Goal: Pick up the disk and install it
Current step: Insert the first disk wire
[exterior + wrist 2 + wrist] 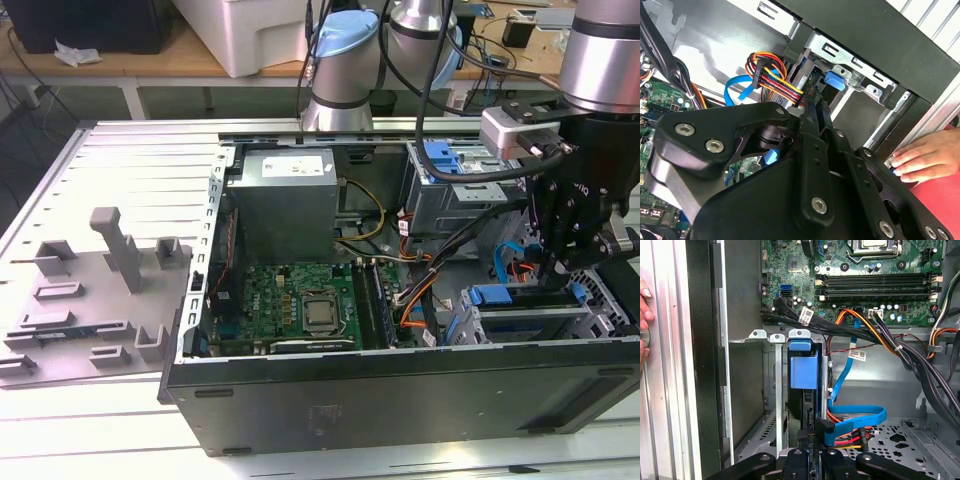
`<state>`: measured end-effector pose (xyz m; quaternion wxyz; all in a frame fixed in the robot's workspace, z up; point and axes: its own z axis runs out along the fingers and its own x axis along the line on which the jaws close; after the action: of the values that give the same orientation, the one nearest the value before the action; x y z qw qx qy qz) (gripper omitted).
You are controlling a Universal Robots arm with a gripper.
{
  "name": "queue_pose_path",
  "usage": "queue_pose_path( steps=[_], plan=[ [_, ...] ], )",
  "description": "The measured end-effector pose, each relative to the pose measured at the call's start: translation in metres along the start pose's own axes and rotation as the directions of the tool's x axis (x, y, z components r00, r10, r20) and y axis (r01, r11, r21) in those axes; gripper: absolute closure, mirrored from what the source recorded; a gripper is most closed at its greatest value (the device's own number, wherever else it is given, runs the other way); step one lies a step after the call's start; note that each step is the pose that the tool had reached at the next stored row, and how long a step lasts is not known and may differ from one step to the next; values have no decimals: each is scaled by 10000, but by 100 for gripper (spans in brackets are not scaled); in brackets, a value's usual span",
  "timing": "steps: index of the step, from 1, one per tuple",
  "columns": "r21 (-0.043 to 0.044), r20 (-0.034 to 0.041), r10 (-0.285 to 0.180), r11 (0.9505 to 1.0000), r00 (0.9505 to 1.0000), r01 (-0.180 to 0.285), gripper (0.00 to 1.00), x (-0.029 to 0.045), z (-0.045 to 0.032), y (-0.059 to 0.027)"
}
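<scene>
At the exterior view's left, a grey fixture tray (90, 290) lies beside the open computer case (400, 395). At that view's right, the gripper (570, 275) reaches into the case's drive bay, where the disk (803, 371) stands edge-on in a slot, a blue strip. The fingers (812, 130) sit narrow, close together; whether they pinch the disk cannot be told.

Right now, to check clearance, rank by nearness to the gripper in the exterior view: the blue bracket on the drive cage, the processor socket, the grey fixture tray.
From the gripper:
1. blue bracket, atop the drive cage, exterior view's right.
2. processor socket, near the view's middle.
3. grey fixture tray, far on the exterior view's left.
</scene>
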<state>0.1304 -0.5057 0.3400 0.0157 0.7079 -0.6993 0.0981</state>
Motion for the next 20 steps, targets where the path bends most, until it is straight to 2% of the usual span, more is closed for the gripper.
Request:
queue_pose_path(
  steps=[20],
  plan=[
    [0, 1, 0, 10000, 10000, 0, 83, -9, 1, 0]
  ],
)
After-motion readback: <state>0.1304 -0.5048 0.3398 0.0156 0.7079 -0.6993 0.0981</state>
